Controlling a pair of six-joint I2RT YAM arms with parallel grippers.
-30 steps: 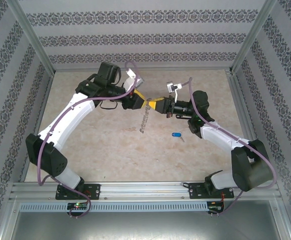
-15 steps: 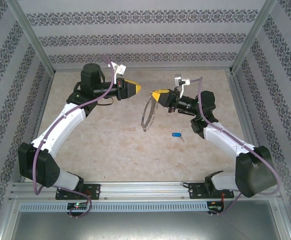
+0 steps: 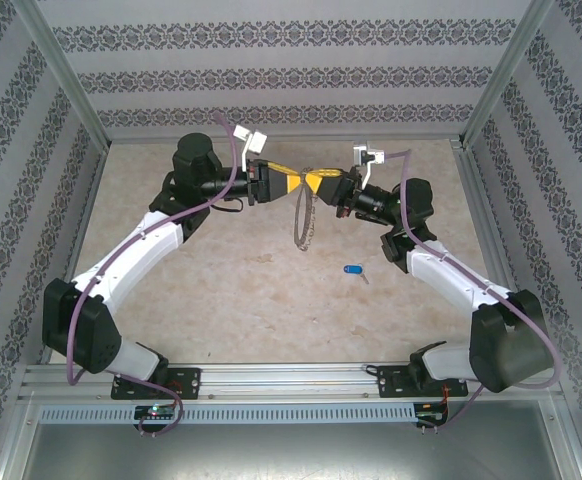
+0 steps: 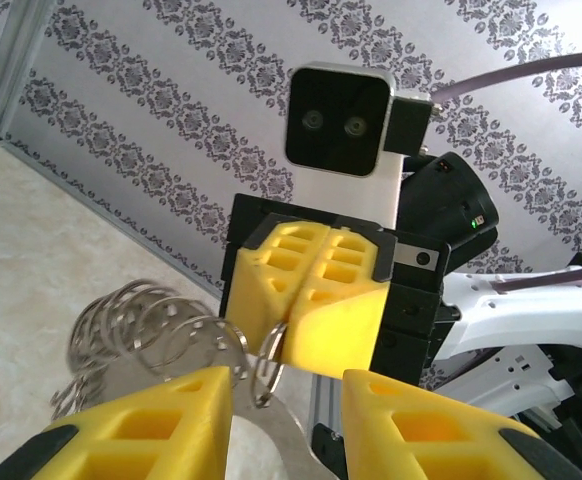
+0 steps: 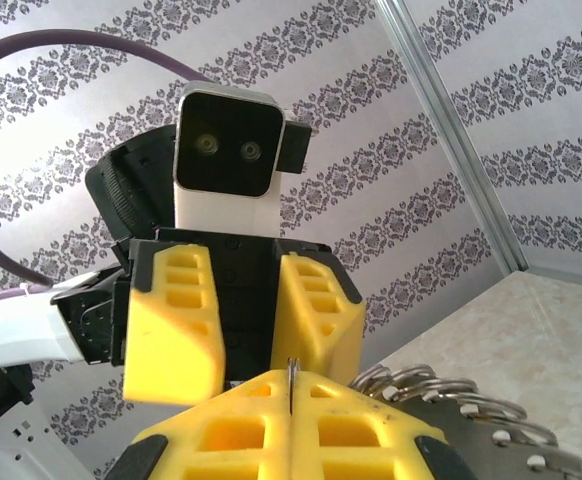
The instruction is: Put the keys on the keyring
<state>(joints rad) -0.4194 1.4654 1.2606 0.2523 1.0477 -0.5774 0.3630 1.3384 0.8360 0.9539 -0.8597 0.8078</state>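
Observation:
The keyring (image 3: 301,222), a silvery loop fringed with small metal rings, dangles above the table from my right gripper (image 3: 318,184). That gripper is shut on one thin ring at its fingertips (image 5: 289,385); the fringe (image 5: 441,388) fans out to its right. My left gripper (image 3: 289,183) faces it tip to tip, open, its yellow fingers (image 4: 141,425) standing either side of the pinched ring (image 4: 268,365) and the right gripper (image 4: 289,335). More of the keyring (image 4: 151,330) bunches to the left. The blue-headed key (image 3: 352,269) lies alone on the table, below and right of the loop.
Patterned walls and metal posts (image 3: 66,80) box in the beige table (image 3: 231,290). Both arms (image 3: 131,250) reach high toward the back centre. A metal rail (image 3: 291,378) with the arm bases runs along the near edge.
Half a second ago the left gripper stood apart to the left; it has come back in to meet the right gripper's tips. The right gripper and hanging keyring shifted slightly up and back.

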